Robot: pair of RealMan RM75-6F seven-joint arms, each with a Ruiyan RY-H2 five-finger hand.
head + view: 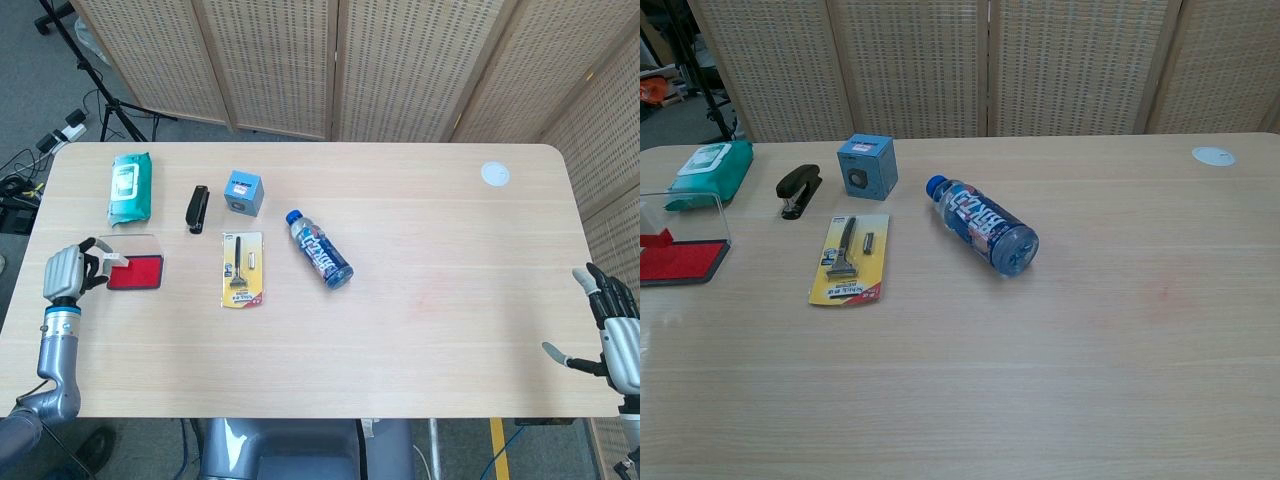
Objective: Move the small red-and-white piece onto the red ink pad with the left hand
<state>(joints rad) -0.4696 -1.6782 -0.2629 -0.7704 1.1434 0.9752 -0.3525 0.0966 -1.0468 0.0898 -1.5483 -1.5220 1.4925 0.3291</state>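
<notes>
Fingers of the robot's left hand (66,270) are pinching the small red-and-white piece (113,262) at the left edge of the red ink pad (135,273), with the piece sitting over the pad's far-left corner; whether it is touching the red surface cannot be told from either view. In the chest view the piece (654,238) is showing at the far left of the frame, just above the pad (680,260), while the hand itself is lying outside that frame. The pad's clear lid (682,214) is standing open behind it. The right hand (618,340) is hanging at the desk's near-right corner, holding nothing, its fingers spread apart and its thumb pointing inward. Across the light wooden desk (430,330) other items are lying well apart from the pad: a teal pack of wipes (130,187) toward the far-left corner, a black stapler (197,208) beside it, a small blue box (243,192) next to the stapler, a yellow card holding a razor (243,269) in front of the box, and a blue water bottle (319,248) lying on its side near the middle. A white disc (494,173) is resting near the far-right corner. Woven folding screens (330,60) are standing behind the desk.
</notes>
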